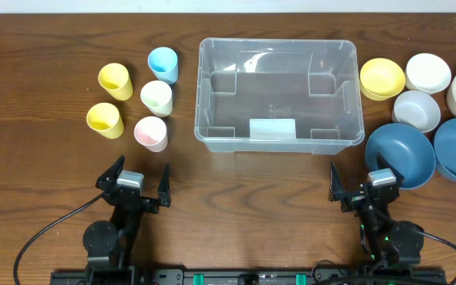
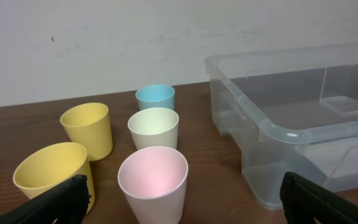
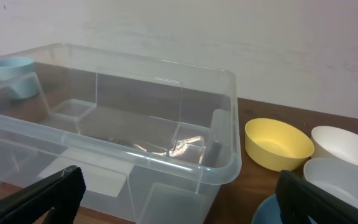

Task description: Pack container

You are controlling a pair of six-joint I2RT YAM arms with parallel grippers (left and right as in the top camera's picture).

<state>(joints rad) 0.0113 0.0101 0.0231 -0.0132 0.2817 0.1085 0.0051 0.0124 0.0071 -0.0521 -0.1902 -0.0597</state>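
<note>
Overhead: large clear plastic rectangular bin (image 1: 279,42) sits empty ahead, between left gripper (image 1: 142,168) and right gripper (image 1: 362,176), both spread wide, holding nothing. Pastel plastic cups (image 1: 157,96) and round bowls (image 1: 400,154) lie outside; packing apparently unstarted.

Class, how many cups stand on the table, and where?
5, all left of the clear container: blue cup farthest back, pale green cup in front of it, pink cup frontmost of those, rear yellow cup and front yellow cup furthest left. None appears hidden.

Dark wooden table (image 1: 46,47) against a plain, scuffed white wall (image 2: 104,37).
</note>
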